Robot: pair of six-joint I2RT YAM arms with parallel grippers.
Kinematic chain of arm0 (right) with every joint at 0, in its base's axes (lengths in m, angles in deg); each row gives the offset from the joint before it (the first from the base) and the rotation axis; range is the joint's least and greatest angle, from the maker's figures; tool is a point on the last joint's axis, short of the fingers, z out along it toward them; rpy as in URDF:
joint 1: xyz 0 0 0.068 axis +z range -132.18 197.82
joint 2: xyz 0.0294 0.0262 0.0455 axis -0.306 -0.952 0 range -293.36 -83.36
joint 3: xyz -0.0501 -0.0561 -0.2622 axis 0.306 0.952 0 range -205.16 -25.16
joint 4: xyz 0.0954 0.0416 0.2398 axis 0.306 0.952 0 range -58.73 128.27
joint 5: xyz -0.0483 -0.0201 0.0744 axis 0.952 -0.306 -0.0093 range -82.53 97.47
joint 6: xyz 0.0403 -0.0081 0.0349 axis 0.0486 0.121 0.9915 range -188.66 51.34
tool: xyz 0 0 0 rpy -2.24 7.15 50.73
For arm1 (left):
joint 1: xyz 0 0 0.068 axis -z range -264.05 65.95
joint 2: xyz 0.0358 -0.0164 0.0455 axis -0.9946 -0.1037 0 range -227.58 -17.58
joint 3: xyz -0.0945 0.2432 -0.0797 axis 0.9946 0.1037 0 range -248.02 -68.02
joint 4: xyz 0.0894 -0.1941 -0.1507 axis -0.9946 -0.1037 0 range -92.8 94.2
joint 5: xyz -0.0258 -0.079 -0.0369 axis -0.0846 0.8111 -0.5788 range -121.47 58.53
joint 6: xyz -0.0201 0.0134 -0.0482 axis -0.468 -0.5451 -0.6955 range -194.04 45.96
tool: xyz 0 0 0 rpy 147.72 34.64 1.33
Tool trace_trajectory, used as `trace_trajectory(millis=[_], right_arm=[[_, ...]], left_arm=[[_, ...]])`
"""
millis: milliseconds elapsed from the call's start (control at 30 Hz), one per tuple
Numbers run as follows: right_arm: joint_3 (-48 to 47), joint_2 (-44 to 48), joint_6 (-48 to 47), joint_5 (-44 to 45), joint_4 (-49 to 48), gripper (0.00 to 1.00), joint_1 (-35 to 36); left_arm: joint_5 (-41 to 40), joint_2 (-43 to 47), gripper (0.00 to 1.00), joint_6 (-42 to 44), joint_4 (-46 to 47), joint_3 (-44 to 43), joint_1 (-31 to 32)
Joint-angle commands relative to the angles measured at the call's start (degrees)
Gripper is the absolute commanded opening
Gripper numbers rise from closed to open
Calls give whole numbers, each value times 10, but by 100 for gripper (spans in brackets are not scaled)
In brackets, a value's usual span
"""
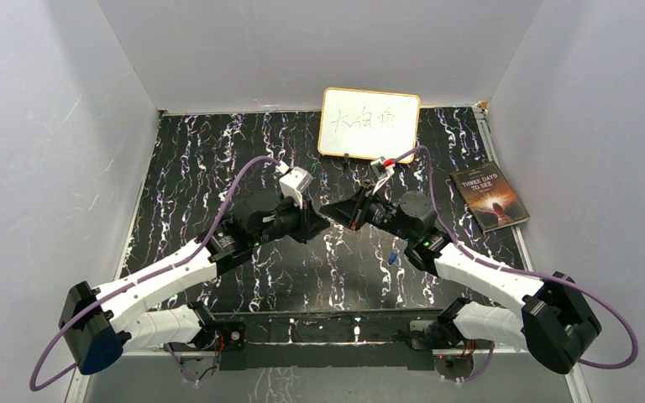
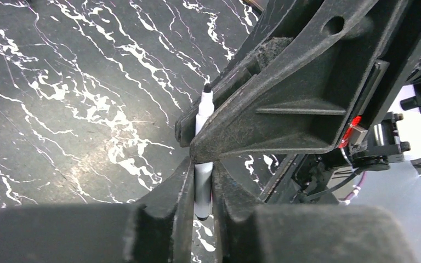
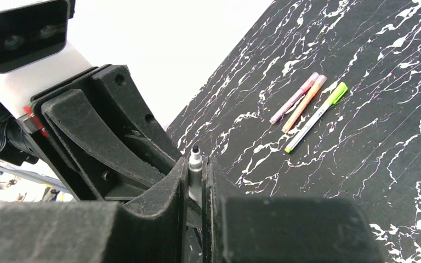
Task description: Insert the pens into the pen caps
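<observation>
Four pens in view, counted; one white pen (image 2: 203,112) is held in the air over mid bench (image 1: 201,168); three lie flat on the bench off to the side in the right wrist view: pink pen (image 3: 294,98), orange pen (image 3: 304,104), green-capped pen (image 3: 313,119); the first two lie side by side, the third just beside them; left pincer (image 2: 202,181) is clenched on the white pen's lower barrel; right pincer (image 3: 197,170) is clenched on the same pen further up, nearer the bare black tip, which pokes out past both; no cap on that tip.

Handling, as a judgement: light, stiff plastic stick, smooth and round, so it likely rolls or slides in the pads if the squeeze is weak; thin, so little to hold; best hold is mid-barrel with the tip end left free for a cap; the tip looks soft, keep pads off it; two pincers crowd one short barrel, so one would have to let go to fetch a cap.

Caps: green cap (image 3: 337,93) sits on its pen; pink and orange ends look capped, hard to be sure; one small blue cap (image 1: 394,258), probably, lies loose on the bench near the right arm, too small to confirm.
</observation>
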Motion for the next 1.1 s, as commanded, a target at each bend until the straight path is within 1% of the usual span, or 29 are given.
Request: trace_trajectory(millis=[0, 133, 200, 233, 267, 300, 333, 400, 433, 467, 500, 533, 567, 633, 700, 800, 933, 1000, 1067], right_arm=[[8, 6, 16, -14, -54, 0, -2], [12, 14, 8, -8, -45, 0, -1], [13, 33, -10, 23, -11, 13, -2], [8, 45, -30, 46, 22, 25, -2], [-1, 59, -51, 72, 63, 34, -2], [-12, 75, -74, 107, 112, 39, -2], [-24, 88, -91, 146, 157, 42, -2], [-49, 106, -109, 238, 261, 42, -3], [-66, 107, -100, 283, 330, 42, -8], [-81, 102, -85, 329, 395, 48, -14], [-94, 92, -64, 363, 452, 61, -20], [-102, 82, -44, 396, 498, 70, -30], [-105, 73, -26, 403, 535, 75, -39], [-103, 62, -1, 398, 582, 76, -51], [-96, 54, 34, 402, 626, 71, -54], [-80, 56, 61, 405, 669, 65, -53], [-59, 72, 112, 420, 695, 57, -54], [-56, 71, 135, 424, 706, 57, -54], [-57, 60, 143, 423, 715, 60, -53]], left_arm=[[13, 8, 0, -2, 16, 5, 3], [0, 11, 0, 0, 12, 4, 3], [-21, 15, 0, -3, 1, 3, 3], [-38, 16, 0, -3, -11, 1, 3], [-57, 14, 0, -4, -27, -5, 2], [-74, 12, 0, 0, -42, -11, 3], [-88, 7, 0, 5, -57, -18, 2], [-111, -10, 0, 15, -85, -34, 0], [-115, -23, 0, 20, -95, -44, -3], [-115, -35, 0, 24, -102, -52, -7], [-114, -49, 0, 27, -105, -60, -10], [-110, -65, 0, 30, -102, -67, -13], [-107, -75, 0, 34, -97, -71, -15], [-98, -87, 0, 39, -82, -76, -16], [-88, -96, 0, 41, -61, -76, -18], [-78, -100, 0, 42, -37, -68, -19], [-72, -102, 0, 45, -19, -58, -23], [-58, -106, 0, 50, -14, -58, -27], [-54, -112, 0, 53, -22, -68, -30]])
